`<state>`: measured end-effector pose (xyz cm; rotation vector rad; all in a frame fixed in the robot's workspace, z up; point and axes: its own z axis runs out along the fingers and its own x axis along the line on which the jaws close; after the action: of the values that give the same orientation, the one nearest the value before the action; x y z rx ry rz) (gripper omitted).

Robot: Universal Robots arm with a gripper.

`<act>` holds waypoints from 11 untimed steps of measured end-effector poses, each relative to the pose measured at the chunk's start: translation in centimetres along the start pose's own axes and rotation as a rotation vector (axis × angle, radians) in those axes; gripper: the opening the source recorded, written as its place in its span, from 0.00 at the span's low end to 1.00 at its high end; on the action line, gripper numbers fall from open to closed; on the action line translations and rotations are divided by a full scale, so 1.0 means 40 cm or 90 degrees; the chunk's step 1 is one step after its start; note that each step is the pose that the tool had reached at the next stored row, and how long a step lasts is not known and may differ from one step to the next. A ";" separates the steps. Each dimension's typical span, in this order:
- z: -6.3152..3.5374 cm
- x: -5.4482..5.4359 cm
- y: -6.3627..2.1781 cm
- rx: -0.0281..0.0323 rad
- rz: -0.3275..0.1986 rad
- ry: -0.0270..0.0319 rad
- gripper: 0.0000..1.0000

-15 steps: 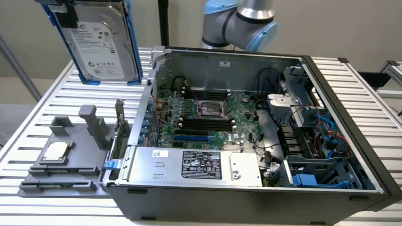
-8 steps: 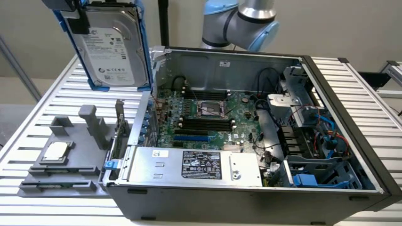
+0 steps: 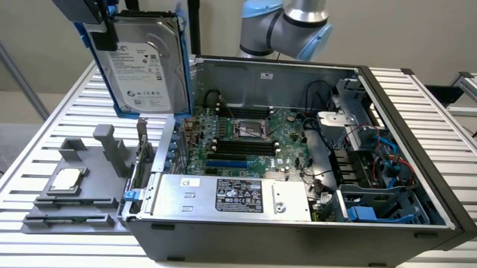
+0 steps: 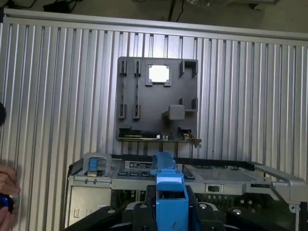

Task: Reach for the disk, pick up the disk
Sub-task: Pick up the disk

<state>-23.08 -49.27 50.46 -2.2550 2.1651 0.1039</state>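
The disk (image 3: 143, 61), a silver-grey hard drive with a white label in a bright blue carrier frame, hangs upright in the air above the open computer case's back left corner in the exterior view. My gripper (image 3: 104, 22) is shut on its upper end. In the wrist view the blue carrier's edge (image 4: 171, 192) sits between my black fingers (image 4: 142, 214), with my gripper (image 4: 171, 216) closed on it. The disk is clear of the case and the table.
The open computer case (image 3: 417, 184) lies on the slatted metal table (image 3: 44, 134), with a silver box with black label (image 3: 238, 195) at its front. Beside it a grey tray (image 3: 82, 192) holds a small silver chip (image 3: 66, 178). A hand (image 4: 6, 190) shows at the wrist view's edge.
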 end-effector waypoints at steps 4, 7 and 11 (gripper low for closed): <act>-0.003 0.019 -0.044 0.0000 0.000 0.0000 0.33; -0.005 0.031 -0.078 0.0000 0.000 0.0000 0.33; -0.007 0.047 -0.123 0.0000 0.000 0.0000 0.33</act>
<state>-18.08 -50.95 50.46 -2.2550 2.1651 0.1039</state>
